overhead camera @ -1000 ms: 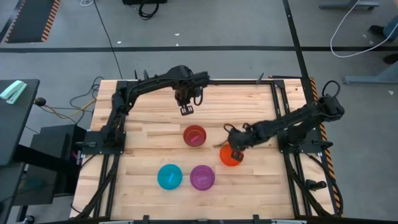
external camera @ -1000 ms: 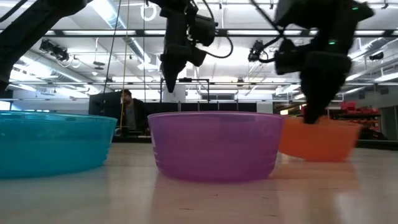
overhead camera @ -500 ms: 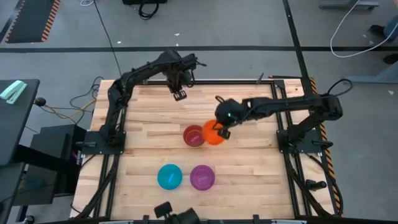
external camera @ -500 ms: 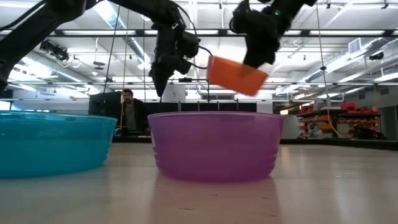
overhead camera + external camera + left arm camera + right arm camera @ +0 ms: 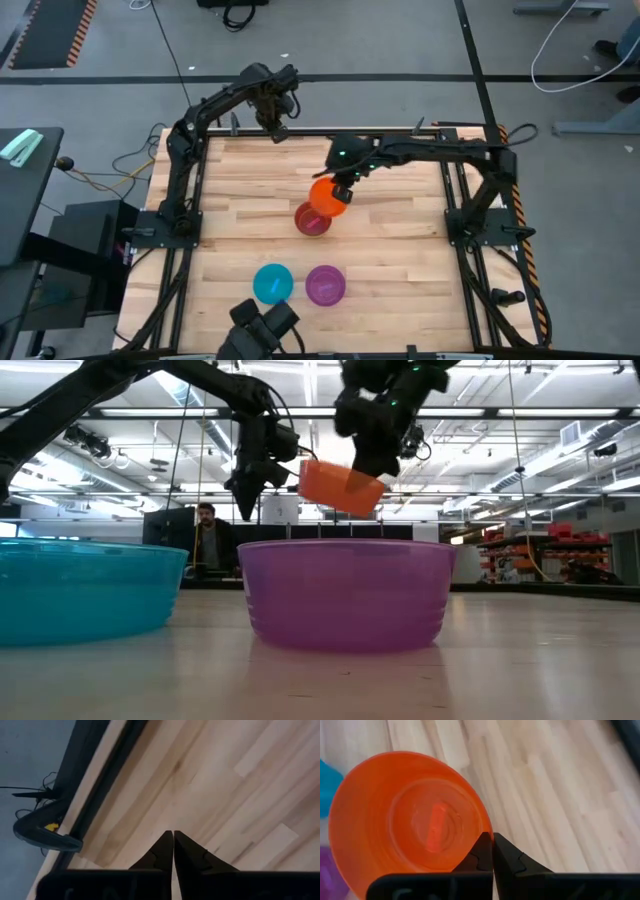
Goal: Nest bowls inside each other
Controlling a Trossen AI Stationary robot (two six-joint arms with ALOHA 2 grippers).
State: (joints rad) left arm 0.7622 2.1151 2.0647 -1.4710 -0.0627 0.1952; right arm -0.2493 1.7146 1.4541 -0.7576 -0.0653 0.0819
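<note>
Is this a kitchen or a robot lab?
Most likely a robot lab or workshop. Two dark robot arms are bolted to a wooden table, and the right pincer holds an orange bowl in the air. Beyond it is a big hall with ceiling lights and shelves.

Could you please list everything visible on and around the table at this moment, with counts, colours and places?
Orange round plastic bowl: one, orange, held above the table, tilted, over the far edge of the red bowl or bowls.
Red round plastic bowl or bowls: red, at the table's middle; whether there is just one or several nested cannot be told.
Blue round plastic bowl: one, blue, near front edge, left of the purple one.
Purple round plastic bowl: one, purple, near front edge.
Wooden table: one, light butcher-block.
Person: one, in the room behind the table.
Right end effector: shut on the orange bowl's rim.
Left end effector: shut, empty, at the table's far edge.
</note>
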